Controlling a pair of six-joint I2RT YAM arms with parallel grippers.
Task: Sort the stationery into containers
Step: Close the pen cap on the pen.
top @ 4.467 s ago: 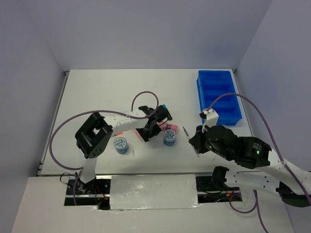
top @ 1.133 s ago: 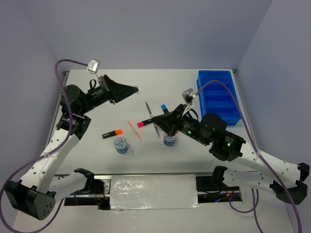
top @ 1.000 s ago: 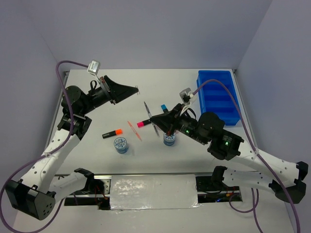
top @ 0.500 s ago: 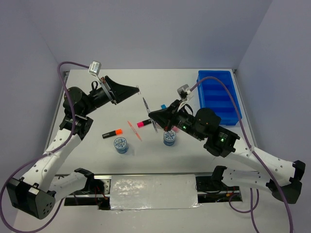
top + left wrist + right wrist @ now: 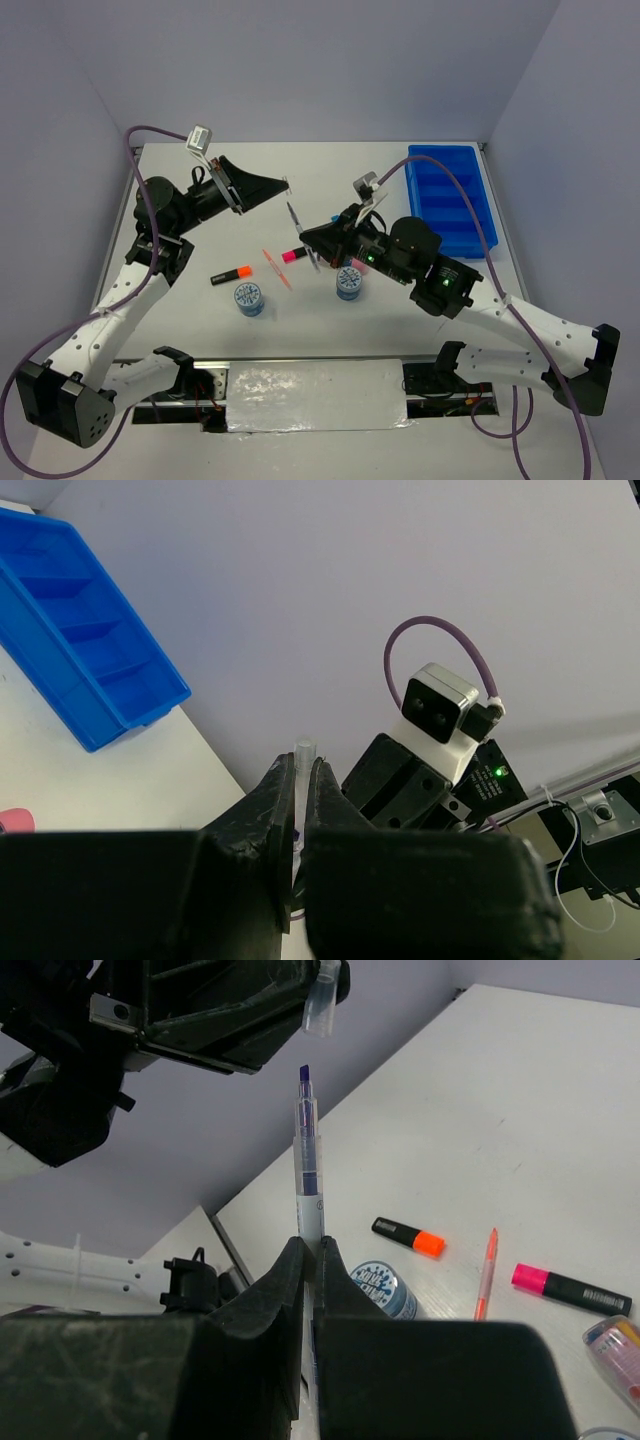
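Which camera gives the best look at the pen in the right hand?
Right wrist: the pen juts from the right hand, purple tip and barrel clear. Top external shows only a thin sliver. Left wrist: only a clear cap discernible.

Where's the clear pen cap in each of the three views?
Top external: clear cap at the left gripper's tip, left of centre.
Left wrist: clear cap at centre, pinched between the fingers.
Right wrist: clear cap at the top edge, just above the pen's tip.
Landmark: the pen in the right gripper shows in top and right wrist; the blue tray in top and left wrist.
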